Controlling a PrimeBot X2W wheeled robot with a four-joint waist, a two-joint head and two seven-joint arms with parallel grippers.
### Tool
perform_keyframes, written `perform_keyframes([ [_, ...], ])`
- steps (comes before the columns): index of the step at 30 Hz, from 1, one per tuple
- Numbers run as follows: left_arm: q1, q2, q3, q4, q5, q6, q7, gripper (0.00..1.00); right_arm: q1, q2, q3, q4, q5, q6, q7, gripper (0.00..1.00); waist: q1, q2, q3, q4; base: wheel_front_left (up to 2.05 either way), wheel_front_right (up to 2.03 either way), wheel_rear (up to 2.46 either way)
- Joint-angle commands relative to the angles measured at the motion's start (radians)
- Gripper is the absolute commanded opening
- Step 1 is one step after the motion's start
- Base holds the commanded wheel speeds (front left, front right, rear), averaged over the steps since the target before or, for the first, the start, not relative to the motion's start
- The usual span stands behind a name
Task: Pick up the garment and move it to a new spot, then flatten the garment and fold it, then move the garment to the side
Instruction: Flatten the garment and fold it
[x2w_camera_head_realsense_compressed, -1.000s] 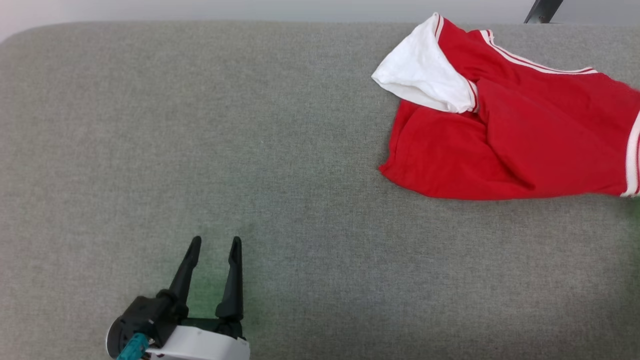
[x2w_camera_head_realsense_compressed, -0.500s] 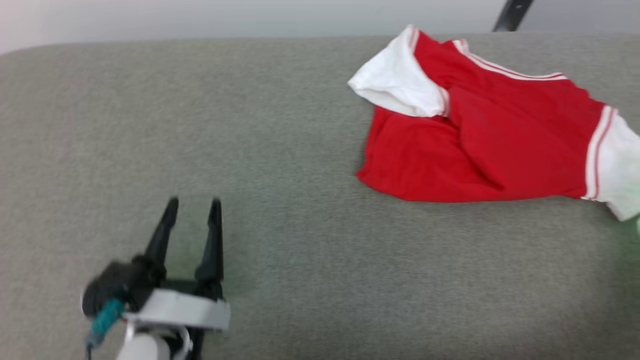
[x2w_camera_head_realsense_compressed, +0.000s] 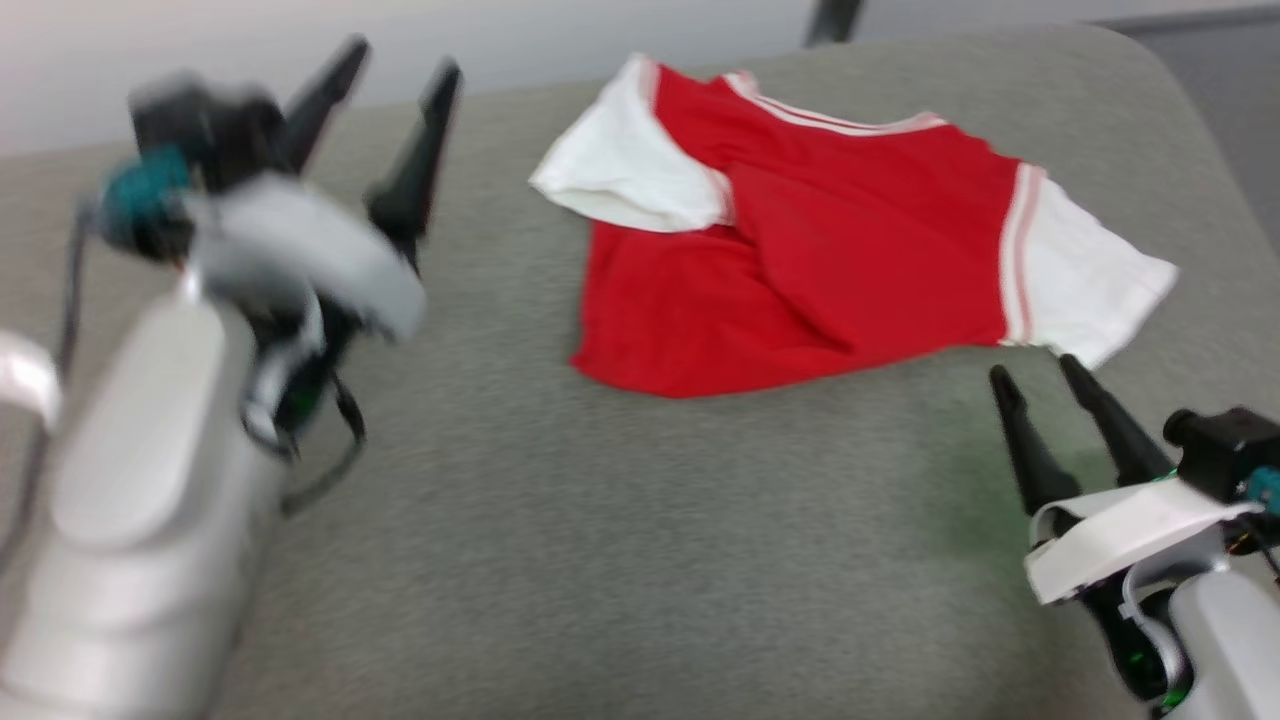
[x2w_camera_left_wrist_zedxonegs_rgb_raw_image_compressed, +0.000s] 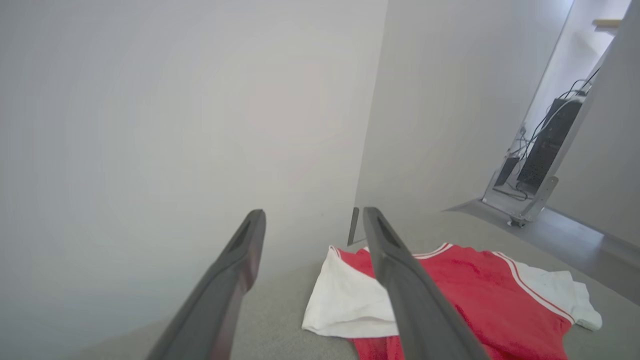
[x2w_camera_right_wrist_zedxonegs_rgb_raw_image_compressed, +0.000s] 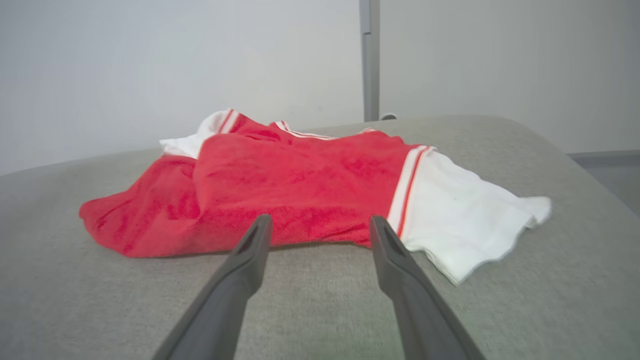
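Observation:
The garment (x2w_camera_head_realsense_compressed: 800, 250) is a red shirt with white sleeves and striped trim, lying crumpled and partly folded over near the far right of the grey padded table (x2w_camera_head_realsense_compressed: 620, 540). No lettering shows. My right gripper (x2w_camera_head_realsense_compressed: 1035, 370) stands open just in front of the shirt's right white sleeve (x2w_camera_head_realsense_compressed: 1085, 275), holding nothing. In the right wrist view the garment (x2w_camera_right_wrist_zedxonegs_rgb_raw_image_compressed: 300, 185) lies just beyond the open right gripper (x2w_camera_right_wrist_zedxonegs_rgb_raw_image_compressed: 320, 222). My left gripper (x2w_camera_head_realsense_compressed: 400, 70) is raised high at the left, open and empty. In the left wrist view the garment (x2w_camera_left_wrist_zedxonegs_rgb_raw_image_compressed: 465, 295) lies below and beyond the open left gripper (x2w_camera_left_wrist_zedxonegs_rgb_raw_image_compressed: 312, 215).
The table's rounded right edge (x2w_camera_head_realsense_compressed: 1190, 110) lies close beyond the shirt. A pale wall (x2w_camera_left_wrist_zedxonegs_rgb_raw_image_compressed: 175, 110) stands behind the table, with a dark post (x2w_camera_right_wrist_zedxonegs_rgb_raw_image_compressed: 369, 60) at its back. A grey floor and a black stand with cables (x2w_camera_left_wrist_zedxonegs_rgb_raw_image_compressed: 545, 145) lie off to the right.
The head camera has turned right, so the shirt sits nearer the middle. My left arm has risen high. The right gripper has come into view, open, by the shirt's right sleeve.

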Motion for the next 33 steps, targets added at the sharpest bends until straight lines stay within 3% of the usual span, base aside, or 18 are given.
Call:
perform_keyframes([
  [1,-0.074,0.009,-0.027,0.082,-0.060,-0.002,0.070,1.00,0.045,0.027,-0.018,-0.074,-0.029,-0.001,0.026,1.00,0.0000,-0.0001,0.053,-0.112,0.00,0.00,0.00],
  [7,-0.288,0.037,-0.091,0.390,-0.180,-0.003,0.384,1.00,0.122,0.115,-0.055,-0.232,-0.123,-0.001,0.102,1.00,0.0000,-0.0001,0.120,-0.222,0.00,0.00,0.00],
  [13,-0.404,0.077,-0.187,0.552,-0.216,-0.002,0.547,1.00,0.142,0.169,-0.054,-0.283,-0.143,-0.001,0.127,1.00,0.0000,-0.0001,0.173,-0.289,0.00,0.00,0.00],
  [23,-0.522,0.144,-0.292,0.692,-0.192,-0.003,0.583,1.00,0.100,0.198,-0.004,-0.296,-0.151,-0.001,0.121,1.00,0.0000,-0.0001,0.242,-0.353,0.00,0.00,0.00],
  [31,-0.519,0.144,-0.345,0.771,-0.239,-0.003,0.635,1.00,0.094,0.197,0.001,-0.303,-0.150,-0.001,0.117,1.00,0.0000,-0.0001,0.249,-0.347,0.00,0.00,0.00],
  [32,-0.514,0.136,-0.345,0.769,-0.257,-0.003,0.638,0.62,0.095,0.195,-0.004,-0.302,-0.152,-0.001,0.118,1.00,0.0000,-0.0001,0.247,-0.343,0.00,0.00,0.00],
  [33,-0.510,0.126,-0.339,0.769,-0.281,-0.003,0.648,0.00,0.094,0.195,-0.008,-0.304,-0.154,-0.001,0.119,1.00,0.0000,-0.0001,0.245,-0.337,0.00,0.00,0.00],
])
